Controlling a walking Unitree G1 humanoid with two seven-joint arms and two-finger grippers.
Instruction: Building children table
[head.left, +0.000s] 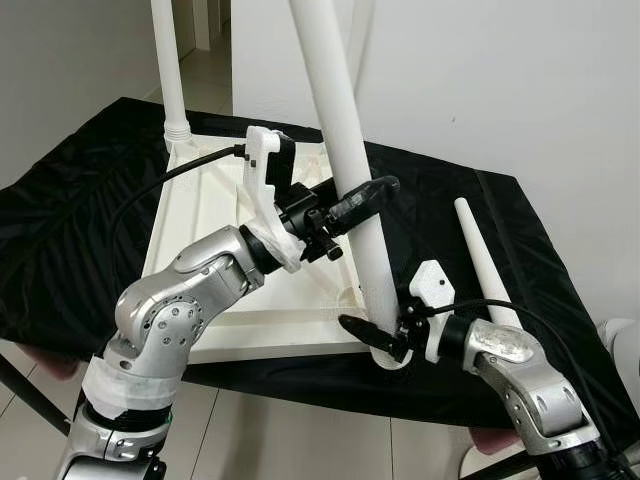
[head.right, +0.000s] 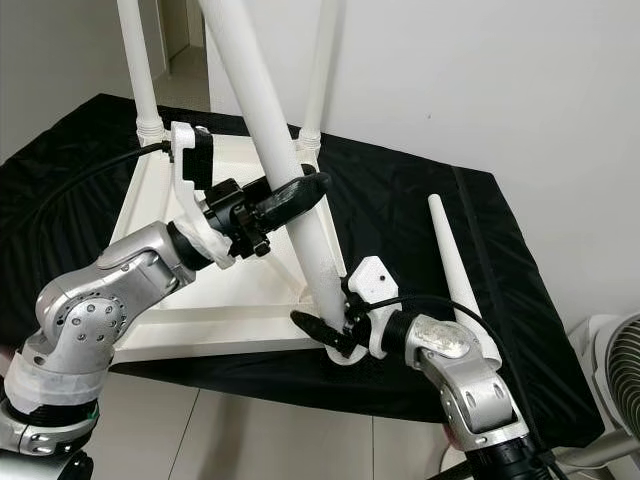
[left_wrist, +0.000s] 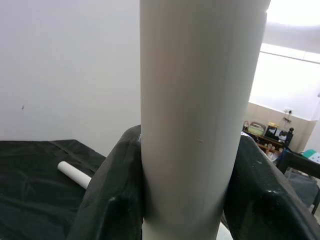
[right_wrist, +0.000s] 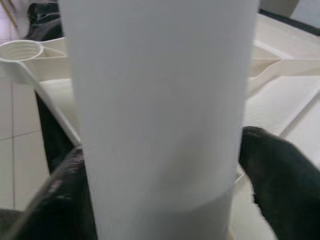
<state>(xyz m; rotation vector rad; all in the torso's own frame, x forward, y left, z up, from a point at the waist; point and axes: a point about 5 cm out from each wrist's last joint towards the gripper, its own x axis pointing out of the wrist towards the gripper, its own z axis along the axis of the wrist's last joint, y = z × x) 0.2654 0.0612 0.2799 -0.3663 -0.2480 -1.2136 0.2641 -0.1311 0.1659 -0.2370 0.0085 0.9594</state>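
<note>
Thick white cylindrical table leg (left_wrist: 195, 115) stands upright, clamped between the left gripper (left_wrist: 187, 200)'s two black fingers (left_wrist: 107, 200). Behind: black cloth (left_wrist: 35, 185) with a loose white tapered leg (left_wrist: 75, 174) lying on it, white wall (left_wrist: 65, 65).

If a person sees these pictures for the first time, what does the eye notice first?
First, the tall white plastic table leg, leaning at the near right corner of the upside-down white tabletop. Both grippers clamp it: the left gripper at mid-height, the right gripper near its base. A loose tapered white leg lies to the right on the black cloth.
</note>
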